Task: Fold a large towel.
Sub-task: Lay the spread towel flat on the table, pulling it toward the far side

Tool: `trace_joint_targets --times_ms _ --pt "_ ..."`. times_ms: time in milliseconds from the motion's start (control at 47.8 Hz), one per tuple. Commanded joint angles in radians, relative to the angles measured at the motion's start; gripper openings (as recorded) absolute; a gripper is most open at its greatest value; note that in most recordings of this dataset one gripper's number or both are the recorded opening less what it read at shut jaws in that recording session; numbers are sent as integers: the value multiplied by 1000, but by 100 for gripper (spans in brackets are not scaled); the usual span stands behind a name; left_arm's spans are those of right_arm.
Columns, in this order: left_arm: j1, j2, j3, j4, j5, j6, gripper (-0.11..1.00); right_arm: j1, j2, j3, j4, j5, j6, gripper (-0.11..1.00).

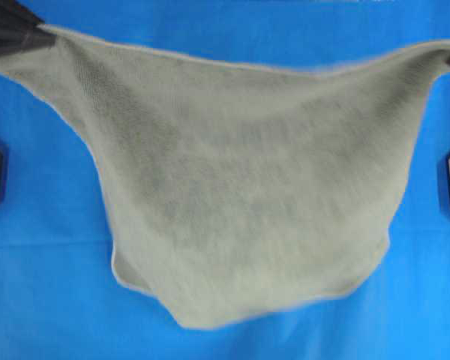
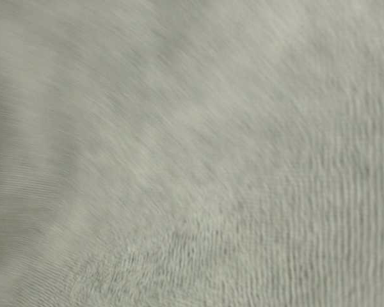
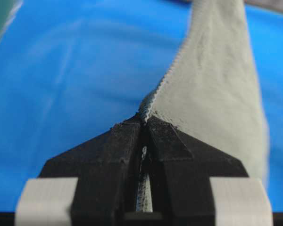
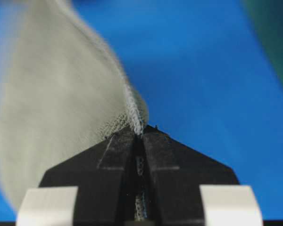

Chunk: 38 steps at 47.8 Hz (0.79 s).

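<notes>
1. Towel fills most of your overhead view, stretched between two corners at 10 o'clock and 2 o'clock, with the rest sagging in a rounded belly toward 6 o'clock over the blue worktop.
2. Your left gripper appears overhead only as a dark wedge at 10 o'clock; the left wrist view is what shows its jaws clamped tight on the towel's stitched hem, cloth running away toward 1 o'clock.
3. Your right gripper is barely visible overhead at the 2 o'clock edge; the right wrist view shows it pinched closed on the other hemmed corner, the cloth blurred and sweeping off toward 10 o'clock.
4. Your table-level view gives nothing but blurred grey-green terry weave across the whole picture; no gripper or worktop can be made out there.
5. Only the overhead view shows the towel's full outline, with its pale hem curling along the lower edge near 7 o'clock.
</notes>
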Motion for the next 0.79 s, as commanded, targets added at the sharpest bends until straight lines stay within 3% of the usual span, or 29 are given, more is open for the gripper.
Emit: trace_joint_targets --times_ms 0,105,209,418,586,774 --pt "78 17 -2 3 15 11 1 -38 18 26 -100 84 51 0" --pt "189 52 20 3 32 63 1 -86 38 78 -195 147 117 0" --pt "275 91 46 3 29 143 1 -133 57 137 -259 140 152 0" --pt "362 176 72 3 -40 232 1 -233 69 215 -284 54 161 0" --pt "344 193 133 -3 -78 227 1 -241 69 268 -238 18 160 0" --pt "239 190 319 -5 -158 215 1 -239 81 390 -75 -23 160 0"
